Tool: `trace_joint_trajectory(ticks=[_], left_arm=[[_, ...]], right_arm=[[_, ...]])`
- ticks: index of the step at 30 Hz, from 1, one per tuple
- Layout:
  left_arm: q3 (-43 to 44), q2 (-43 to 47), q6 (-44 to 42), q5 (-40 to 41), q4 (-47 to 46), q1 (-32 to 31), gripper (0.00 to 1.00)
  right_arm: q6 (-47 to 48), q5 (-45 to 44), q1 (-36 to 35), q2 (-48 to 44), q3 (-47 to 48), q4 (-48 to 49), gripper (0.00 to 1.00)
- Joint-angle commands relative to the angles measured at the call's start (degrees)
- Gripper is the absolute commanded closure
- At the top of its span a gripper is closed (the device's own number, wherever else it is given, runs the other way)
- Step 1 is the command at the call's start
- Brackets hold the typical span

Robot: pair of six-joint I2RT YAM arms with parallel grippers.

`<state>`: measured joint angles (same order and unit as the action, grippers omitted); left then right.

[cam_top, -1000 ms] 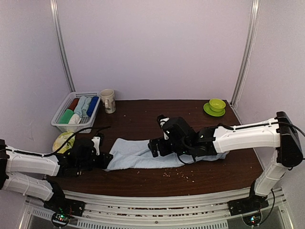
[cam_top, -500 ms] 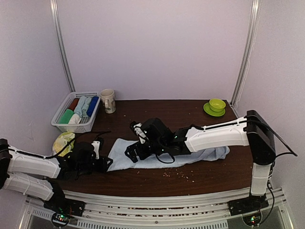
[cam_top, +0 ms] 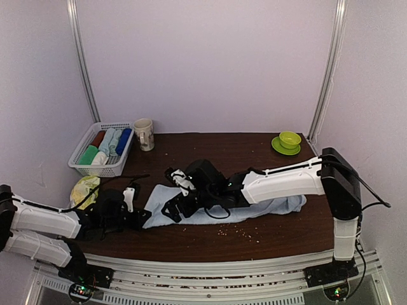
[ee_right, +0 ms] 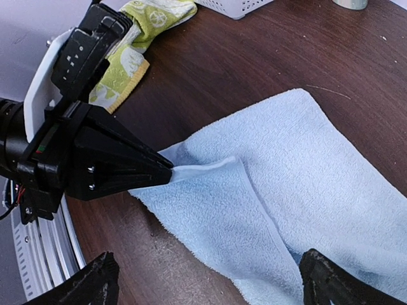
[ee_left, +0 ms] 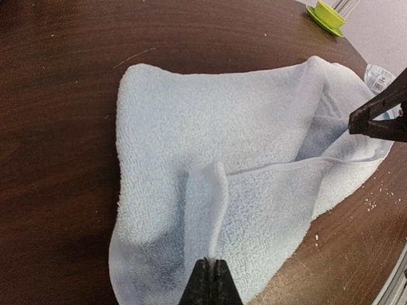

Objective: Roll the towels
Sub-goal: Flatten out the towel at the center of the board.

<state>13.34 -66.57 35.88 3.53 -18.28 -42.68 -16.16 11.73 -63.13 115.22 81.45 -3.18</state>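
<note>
2 towels are lying on the brown table (cam_top: 210, 149): the pale blue towel (ee_left: 210, 140) is stretched across the middle, and the yellow-green towel (cam_top: 84, 189) is crumpled well to its left. A raised fold at the blue towel's left end is being pinched by the left gripper (ee_left: 210, 270), fingers pressed together on it. The right gripper (ee_right: 210, 283) is being held just above that end, fingers spread wide.

Ahead of the left claw (ee_left: 210, 274), the towel (ee_left: 210, 127) is matt, nubby terry cloth; the table (ee_left: 51, 95) beneath is glossy wood.
</note>
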Motion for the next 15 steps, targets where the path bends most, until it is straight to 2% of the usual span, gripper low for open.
trace_joint_trajectory(ticks=[1, 3, 6, 9, 15], left_arm=[[-1.65, 3.84, -2.66, -2.14, -4.46, 0.39, 1.0], [-3.99, 7.02, -3.56, -2.93, -6.12, 0.41, 1.0], [-6.26, 13.04, -5.57, -4.52, -7.1, 0.38, 1.0], [-7.56, 19.05, -7.88, -6.22, -6.71, 0.4, 1.0], [-10.56, 25.54, -9.4, -10.16, -9.66, 0.31, 1.0]], right_arm=[[5.53, 1.03, 0.25, -0.3, -0.56, 0.87, 0.0], [7.1, 1.28, 0.82, -1.06, -2.25, 2.84, 0.0], [11.51, 8.01, 1.89, -2.72, -5.75, 6.85, 0.04], [15.57, 12.67, 2.74, -4.5, -8.92, 10.14, 0.03], [21.99, 17.8, 3.83, -4.48, -9.58, 10.63, 0.02]])
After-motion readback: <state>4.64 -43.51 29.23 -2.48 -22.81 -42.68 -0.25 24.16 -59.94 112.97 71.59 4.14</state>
